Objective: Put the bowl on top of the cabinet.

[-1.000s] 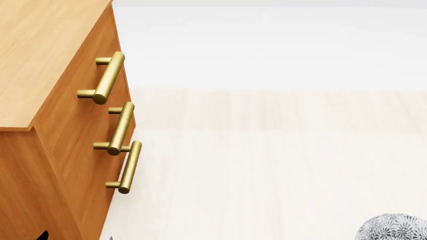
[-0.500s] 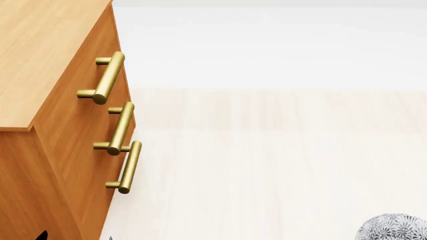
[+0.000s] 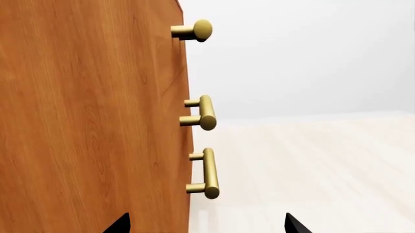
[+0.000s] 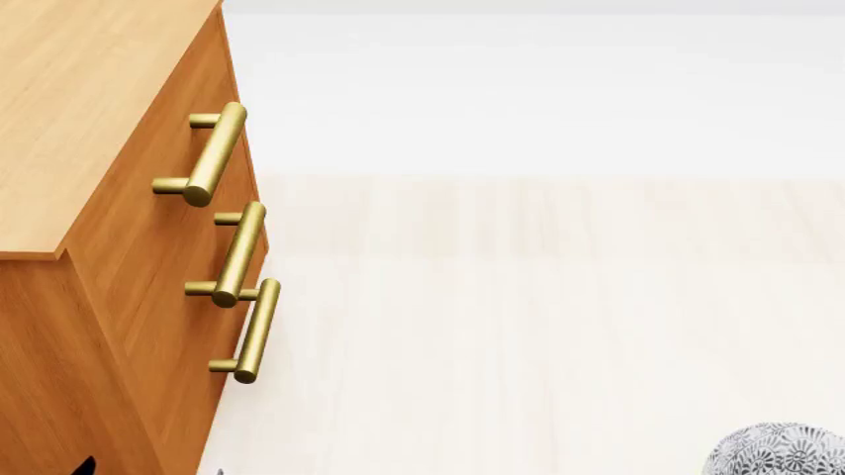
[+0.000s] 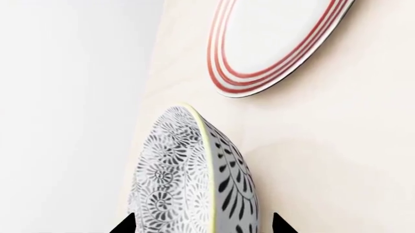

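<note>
The bowl [image 5: 188,179], white with a dense grey-black floral pattern and a pale rim, fills the near part of the right wrist view. My right gripper [image 5: 204,225] is open, one dark fingertip on each side of the bowl's wall and rim. In the head view only the bowl's [image 4: 779,450] edge shows, at the bottom right on the pale floor. The orange-brown cabinet [image 4: 79,119] stands at the left, its flat top bare. My left gripper [image 3: 205,225] is open and holds nothing, close beside the cabinet's side panel [image 3: 91,116].
Three brass bar handles [image 4: 237,252] stick out from the cabinet's drawer fronts toward the open floor. A flat white plate with red rings [image 5: 272,39] lies on the floor just beyond the bowl. A pale wall runs behind.
</note>
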Tool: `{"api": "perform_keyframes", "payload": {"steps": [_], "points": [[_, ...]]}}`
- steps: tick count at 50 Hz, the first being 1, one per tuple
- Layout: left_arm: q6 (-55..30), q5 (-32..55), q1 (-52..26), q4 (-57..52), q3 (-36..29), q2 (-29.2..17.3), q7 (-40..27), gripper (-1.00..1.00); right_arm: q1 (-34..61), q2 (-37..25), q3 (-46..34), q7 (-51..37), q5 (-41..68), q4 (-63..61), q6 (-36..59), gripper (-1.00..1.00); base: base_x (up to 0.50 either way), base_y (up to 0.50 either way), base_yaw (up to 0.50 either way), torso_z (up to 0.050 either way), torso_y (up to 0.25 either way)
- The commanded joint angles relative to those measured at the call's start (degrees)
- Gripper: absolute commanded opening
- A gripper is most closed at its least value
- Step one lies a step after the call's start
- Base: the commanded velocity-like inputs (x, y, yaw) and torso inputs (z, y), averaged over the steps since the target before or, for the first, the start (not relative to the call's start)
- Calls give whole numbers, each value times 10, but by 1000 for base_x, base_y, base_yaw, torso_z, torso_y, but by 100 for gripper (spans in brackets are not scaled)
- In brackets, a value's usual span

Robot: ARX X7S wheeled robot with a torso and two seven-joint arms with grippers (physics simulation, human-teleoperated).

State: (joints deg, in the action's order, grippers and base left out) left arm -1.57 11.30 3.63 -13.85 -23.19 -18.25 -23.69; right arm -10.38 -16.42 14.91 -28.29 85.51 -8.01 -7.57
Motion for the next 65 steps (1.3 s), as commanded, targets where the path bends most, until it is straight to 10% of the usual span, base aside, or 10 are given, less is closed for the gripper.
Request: {"api": "perform_keyframes", "payload": {"steps": [1,25,26,65], "points": [[1,1,-2,4,-2,-1,0,100,13,-5,-6,-6,0,15,5,100,0,0,0,0,0],[-1,3,-2,0,-6,-4,-5,100,29,-12,-19,-13,-4,32,13,100,0,0,0,0,0],[-1,3,-3,0,-6,-4,-5,100,29,-12,-19,-14,-4,32,13,-100,0,0,0,0,0],[3,6,-5,5,-11,-8,-9,100,4,-20,-41,62,-63,-28,-1,-100,0,0,0,0,0]]}}
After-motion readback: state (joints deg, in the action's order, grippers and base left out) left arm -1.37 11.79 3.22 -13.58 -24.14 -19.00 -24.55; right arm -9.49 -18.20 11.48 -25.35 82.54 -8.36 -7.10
